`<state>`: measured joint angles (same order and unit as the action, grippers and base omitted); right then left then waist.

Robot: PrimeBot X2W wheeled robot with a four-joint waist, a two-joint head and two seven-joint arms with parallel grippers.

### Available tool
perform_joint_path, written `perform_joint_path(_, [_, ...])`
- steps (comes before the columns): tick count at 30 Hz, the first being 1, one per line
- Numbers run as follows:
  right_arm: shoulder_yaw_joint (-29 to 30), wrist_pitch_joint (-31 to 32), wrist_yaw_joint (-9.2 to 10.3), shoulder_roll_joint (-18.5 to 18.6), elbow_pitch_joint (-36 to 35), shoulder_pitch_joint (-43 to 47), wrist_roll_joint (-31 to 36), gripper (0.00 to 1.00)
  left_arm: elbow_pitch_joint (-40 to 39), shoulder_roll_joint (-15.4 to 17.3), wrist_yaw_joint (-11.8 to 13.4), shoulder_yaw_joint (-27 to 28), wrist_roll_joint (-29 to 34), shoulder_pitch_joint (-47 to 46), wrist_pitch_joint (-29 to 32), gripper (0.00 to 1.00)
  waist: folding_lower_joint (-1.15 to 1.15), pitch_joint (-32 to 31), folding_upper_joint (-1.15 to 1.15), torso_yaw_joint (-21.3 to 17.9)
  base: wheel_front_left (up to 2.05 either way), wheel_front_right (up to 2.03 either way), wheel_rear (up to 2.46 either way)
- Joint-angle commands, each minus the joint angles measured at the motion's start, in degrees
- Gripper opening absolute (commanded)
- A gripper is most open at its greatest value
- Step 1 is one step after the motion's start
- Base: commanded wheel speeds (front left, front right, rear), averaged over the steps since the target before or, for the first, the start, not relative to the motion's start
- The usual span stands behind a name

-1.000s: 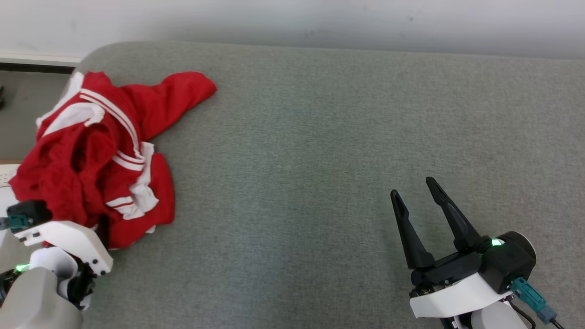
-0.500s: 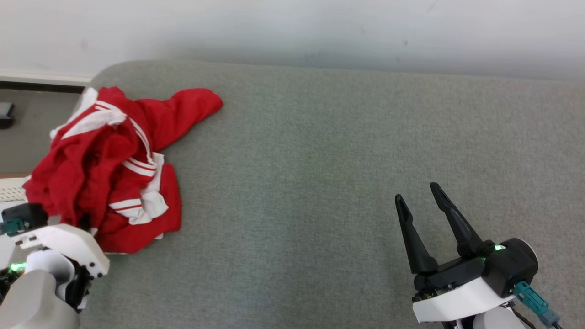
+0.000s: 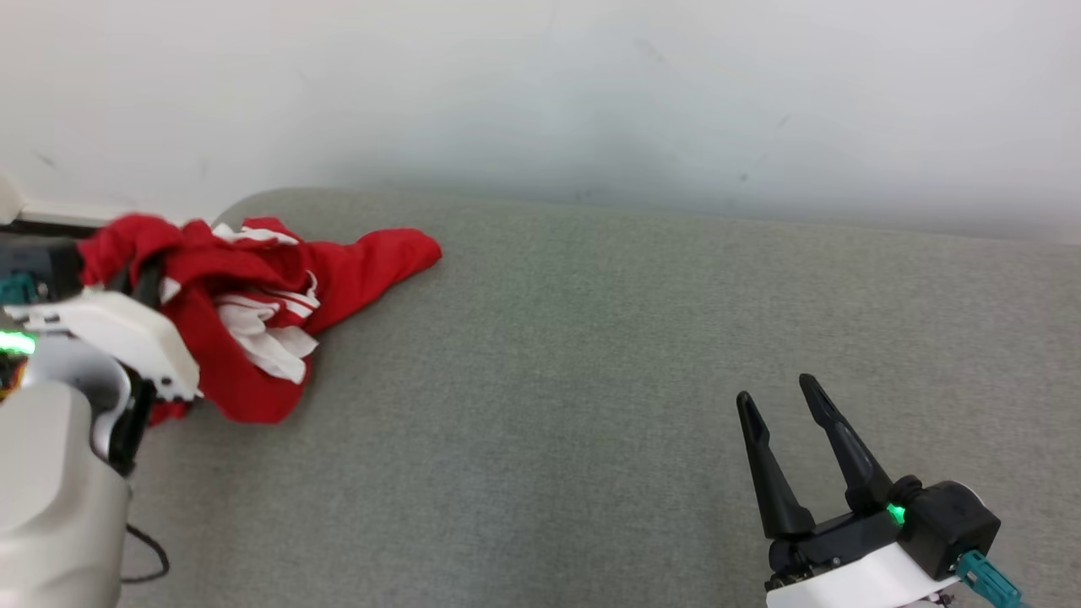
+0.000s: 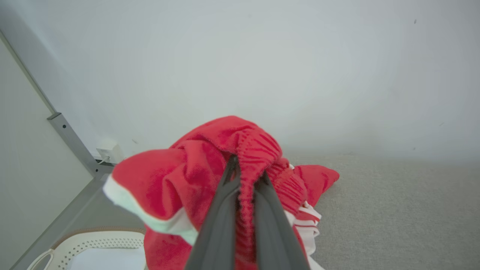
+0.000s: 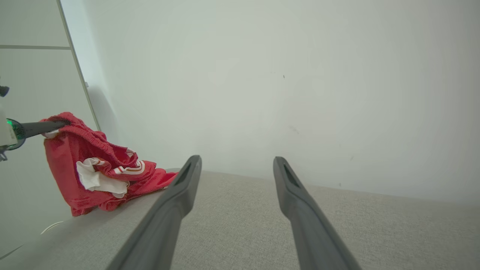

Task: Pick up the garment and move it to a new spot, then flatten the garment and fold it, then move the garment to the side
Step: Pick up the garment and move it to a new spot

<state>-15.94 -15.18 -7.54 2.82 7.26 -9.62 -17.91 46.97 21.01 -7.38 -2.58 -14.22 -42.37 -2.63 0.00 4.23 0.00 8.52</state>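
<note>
The garment (image 3: 253,295) is red with white stripes and trim, bunched at the far left end of the grey cushioned surface (image 3: 591,380). My left gripper (image 4: 247,167) is shut on its ribbed red waistband and holds that part lifted, while a red end still trails on the cushion. In the right wrist view the garment (image 5: 90,165) hangs from the left gripper's dark fingers (image 5: 41,127) down to the surface. My right gripper (image 3: 775,388) stands open over the cushion at the lower right, far from the cloth, with nothing between its fingers (image 5: 180,195).
A white wall (image 3: 540,84) runs close behind the cushion. Beyond the cushion's left end are a white perforated basket (image 4: 86,243), a grey metal post (image 4: 71,138) and a wall socket (image 4: 108,153). A dark cable (image 3: 143,557) loops under my left arm.
My left gripper has shut on the garment and raised it, gathering the cloth off the cushion. The head view has tilted upward. The right gripper stays open.
</note>
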Motion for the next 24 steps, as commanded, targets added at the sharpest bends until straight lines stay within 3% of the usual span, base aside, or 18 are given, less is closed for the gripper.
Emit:
perform_joint_path(1, [0.22,0.04,0.10,0.17,-0.21,0.75,-0.67,1.00,-1.39,0.66,-0.11,-0.27,0.04,-0.60,0.44,0.00,0.00,-0.78,0.00,-0.79,0.00,0.00,0.00])
perform_joint_path(11, [0.44,0.04,0.10,0.15,-0.84,2.39,-2.46,1.00,-26.50,1.33,-0.01,-2.57,-3.21,0.88,11.86,0.00,0.00,-3.37,0.00,-6.15,0.00,0.00,0.00])
perform_joint_path(18, [0.90,0.04,0.10,0.16,-1.20,2.34,-2.33,1.00,-41.71,-2.05,0.12,-4.90,-6.83,3.48,18.25,0.00,0.00,-3.51,0.00,-11.50,0.00,0.00,0.00])
perform_joint_path(24, [1.63,0.04,0.10,0.17,-1.61,0.99,-1.83,1.00,-46.61,-5.71,0.39,-7.74,-8.79,6.39,19.40,0.00,0.00,-3.29,0.00,-17.74,0.00,0.00,0.00])
